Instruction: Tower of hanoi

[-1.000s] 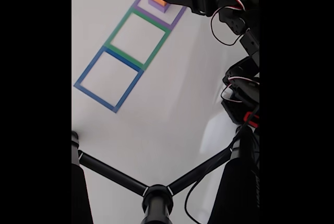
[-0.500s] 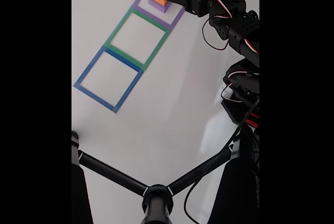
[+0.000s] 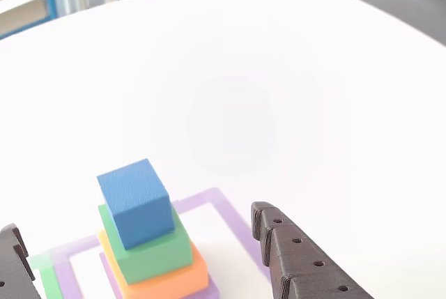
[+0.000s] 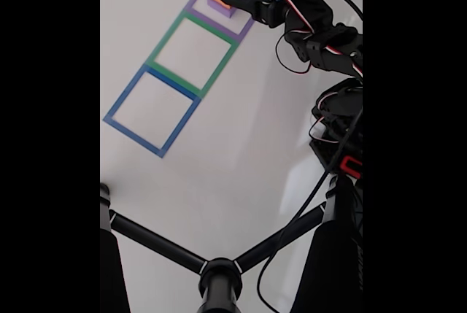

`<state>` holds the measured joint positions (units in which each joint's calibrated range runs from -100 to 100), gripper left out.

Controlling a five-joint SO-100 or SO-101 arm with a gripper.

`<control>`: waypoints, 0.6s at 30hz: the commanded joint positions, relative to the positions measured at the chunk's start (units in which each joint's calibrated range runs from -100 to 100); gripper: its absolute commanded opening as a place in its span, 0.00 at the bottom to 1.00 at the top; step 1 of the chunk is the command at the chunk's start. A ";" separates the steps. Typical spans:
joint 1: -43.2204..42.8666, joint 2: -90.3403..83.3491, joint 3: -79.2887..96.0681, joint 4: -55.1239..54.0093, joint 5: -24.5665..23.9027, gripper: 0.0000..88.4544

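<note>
At the purple taped square (image 4: 219, 8) on the counter (image 3: 293, 83): stack intact, blue cube (image 3: 136, 203) on top. Fingers (image 3: 296, 257) open, straddling it. Step: first pick. Next: descend, centre, close on blue only

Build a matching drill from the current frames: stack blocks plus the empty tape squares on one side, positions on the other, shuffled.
Column 1:
1. blue block
2. green block
3. orange block
4. blue tape square

Column 2:
A. just under the top block of the stack
B. empty, the outline farthest from the stack in the fixed view
C. top of the stack
D. third level down, under the green one

Pairs: 1-C, 2-A, 3-D, 4-B

The pincer stands open around the stack, one finger on each side.
</note>
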<state>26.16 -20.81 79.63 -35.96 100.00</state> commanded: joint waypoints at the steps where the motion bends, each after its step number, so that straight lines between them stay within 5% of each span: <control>1: -1.04 3.65 -3.45 -4.29 0.00 0.44; 18: -2.95 15.04 -12.73 -7.12 0.00 0.43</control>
<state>23.95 -6.46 70.76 -41.49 100.00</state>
